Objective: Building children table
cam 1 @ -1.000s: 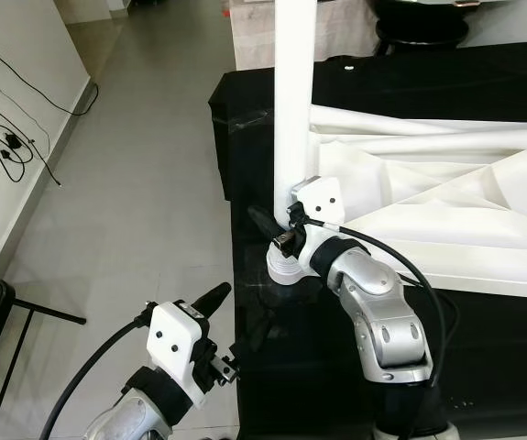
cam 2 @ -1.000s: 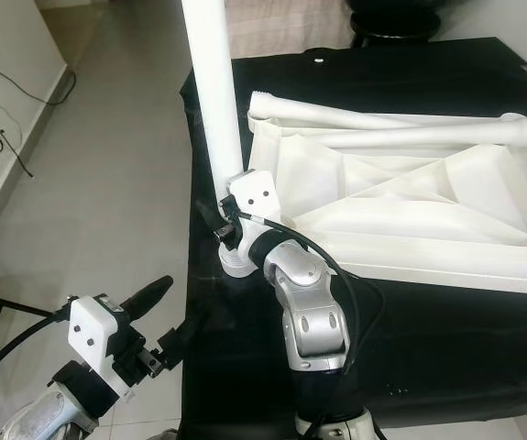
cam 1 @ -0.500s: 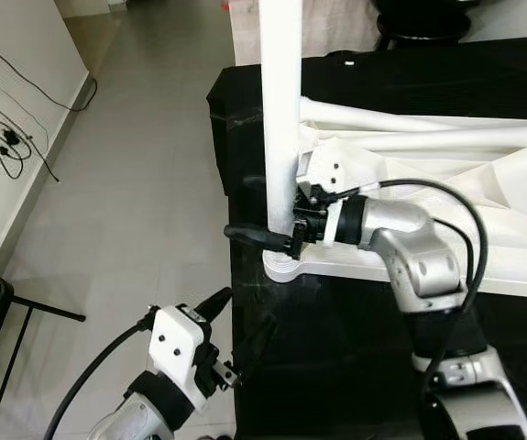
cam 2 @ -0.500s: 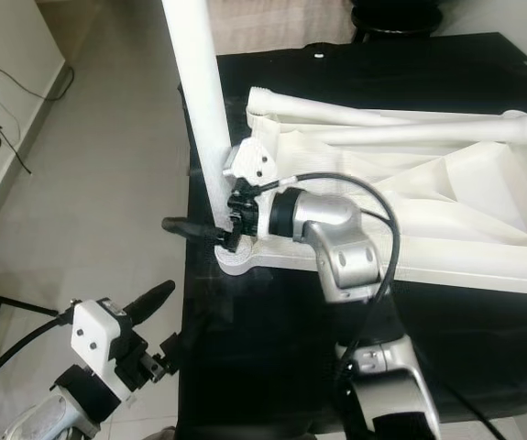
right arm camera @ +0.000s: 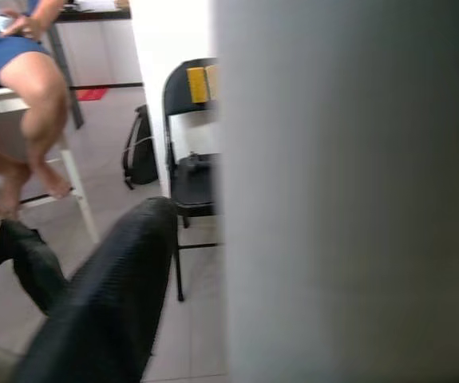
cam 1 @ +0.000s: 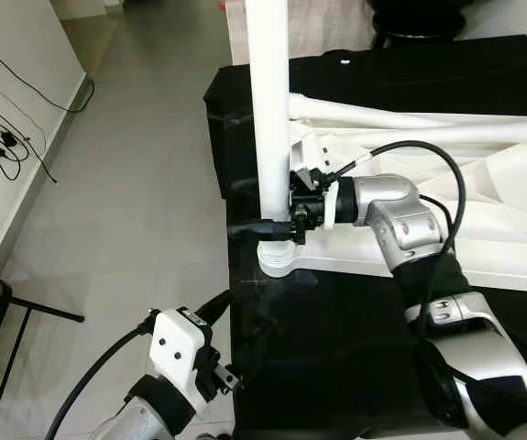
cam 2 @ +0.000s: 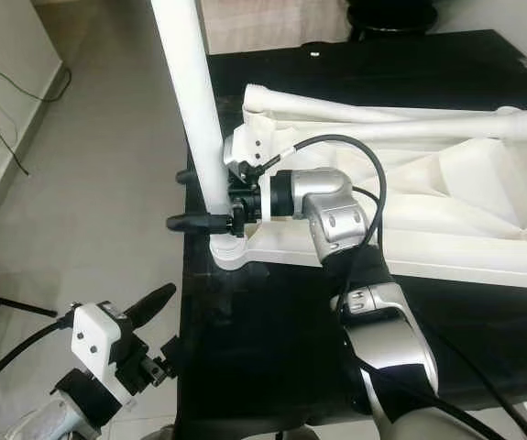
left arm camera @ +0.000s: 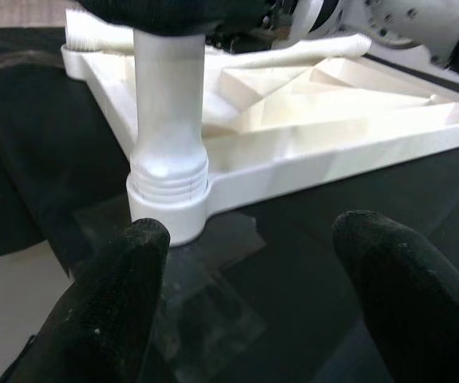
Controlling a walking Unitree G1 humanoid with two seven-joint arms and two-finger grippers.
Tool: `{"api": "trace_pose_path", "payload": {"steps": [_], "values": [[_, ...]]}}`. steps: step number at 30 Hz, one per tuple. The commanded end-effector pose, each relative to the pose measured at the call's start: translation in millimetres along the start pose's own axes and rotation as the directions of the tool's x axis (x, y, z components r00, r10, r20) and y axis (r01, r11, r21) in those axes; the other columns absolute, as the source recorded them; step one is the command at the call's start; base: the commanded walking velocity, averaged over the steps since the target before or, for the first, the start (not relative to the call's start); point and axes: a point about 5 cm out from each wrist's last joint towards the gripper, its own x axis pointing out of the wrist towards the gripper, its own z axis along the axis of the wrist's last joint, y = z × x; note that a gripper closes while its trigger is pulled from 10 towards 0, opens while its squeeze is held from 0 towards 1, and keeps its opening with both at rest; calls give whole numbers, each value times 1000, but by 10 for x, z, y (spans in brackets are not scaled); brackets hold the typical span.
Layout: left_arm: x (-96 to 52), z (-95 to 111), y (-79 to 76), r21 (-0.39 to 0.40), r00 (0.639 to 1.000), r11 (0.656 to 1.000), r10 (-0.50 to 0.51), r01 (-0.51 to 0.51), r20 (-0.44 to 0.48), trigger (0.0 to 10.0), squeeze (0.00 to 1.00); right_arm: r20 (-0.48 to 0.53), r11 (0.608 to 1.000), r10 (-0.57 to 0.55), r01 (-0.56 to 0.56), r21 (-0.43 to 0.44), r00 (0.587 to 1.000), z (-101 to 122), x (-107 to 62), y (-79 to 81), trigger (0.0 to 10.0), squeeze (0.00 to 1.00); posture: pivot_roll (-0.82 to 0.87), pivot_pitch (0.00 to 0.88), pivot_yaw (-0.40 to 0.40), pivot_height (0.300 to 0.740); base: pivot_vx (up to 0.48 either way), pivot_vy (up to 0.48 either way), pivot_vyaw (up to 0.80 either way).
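Leg [cam 1: 268,119] upright in corner socket of upturned white tabletop [cam 1: 483,220] on black surface [cam 1: 336,348] | right gripper [cam 2: 210,196] fingers clasp leg near its base | left gripper [left arm camera: 245,263] fingers spread, at 7 o'clock off the socket.

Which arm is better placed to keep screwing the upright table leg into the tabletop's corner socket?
The right. The right gripper already straddles the upright leg just above its socket; the left gripper hangs open beside the table, off the leg.

White tabletop [cam 1: 483,229] lies on black-draped table [cam 1: 336,348].
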Motion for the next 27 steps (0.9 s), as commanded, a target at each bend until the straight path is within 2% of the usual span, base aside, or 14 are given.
{"api": "trace_pose_path", "payload": {"steps": [1,3,11,15,16,17,19,21,22,23,24,25,26,27], "values": [[-16,-13,-23,-12,1000,1000,-2,2,-16,10000,0,26,994,112,-112,-2,993,23,179,68,0,0,25,206,37,740,0,0,0],[-15,-13,-24,-12,1000,1000,-2,2,-16,10000,0,27,994,105,-105,-1,994,15,174,66,0,0,25,206,37,740,0,0,0],[-5,-6,-23,-14,1000,1000,-2,1,-11,10000,0,41,997,-75,76,-15,996,-74,-1,16,0,0,0,217,41,740,0,0,0],[-6,-2,-19,-14,1000,1000,-3,2,-10,10000,0,49,989,-148,149,-16,988,-129,-79,72,0,0,-4,221,41,740,0,0,0],[-7,-1,-17,-14,1000,1000,-5,4,-10,10000,0,44,971,-238,238,17,970,-216,-113,194,0,0,-5,222,39,740,0,0,0],[-7,-1,-17,-14,1000,1000,-5,4,-10,10000,0,44,971,-238,238,17,970,-216,-113,194,0,0,-5,222,39,740,0,0,0],[-10,2,-11,-13,1000,1000,-6,6,-11,10000,0,4,882,-467,465,67,884,-363,-127,394,0,0,-8,225,35,740,0,0,0],[-10,2,-11,-13,1000,1000,-6,6,-11,10000,0,4,882,-467,465,67,884,-363,-127,394,0,0,-8,225,35,740,0,0,0],[-11,3,-9,-12,1000,1000,-6,6,-12,10000,0,-9,849,-523,522,76,852,-392,-138,438,0,0,-8,225,35,740,0,0,0],[-11,3,-9,-12,1000,1000,-6,6,-12,10000,0,-9,849,-523,522,76,852,-392,-138,438,0,0,-8,225,35,740,0,0,0],[-12,3,15,-11,1000,1000,-5,5,-12,10000,0,-73,751,-657,659,24,751,-506,-65,621,0,0,-24,229,63,740,0,0,0],[-3,-6,39,-8,1000,1000,-7,7,-16,10000,0,-112,633,-771,774,-24,627,-588,-75,724,0,0,-17,205,77,740,0,0,0],[-3,-6,39,-8,1000,1000,-7,7,-16,10000,0,-112,633,-771,774,-24,627,-588,-75,724,0,0,-17,205,77,740,0,0,0],[2,-19,65,-6,1000,1000,-10,10,-20,10000,0,-135,542,-836,839,-52,532,-639,-104,755,0,0,5,195,68,740,0,0,0]]}}
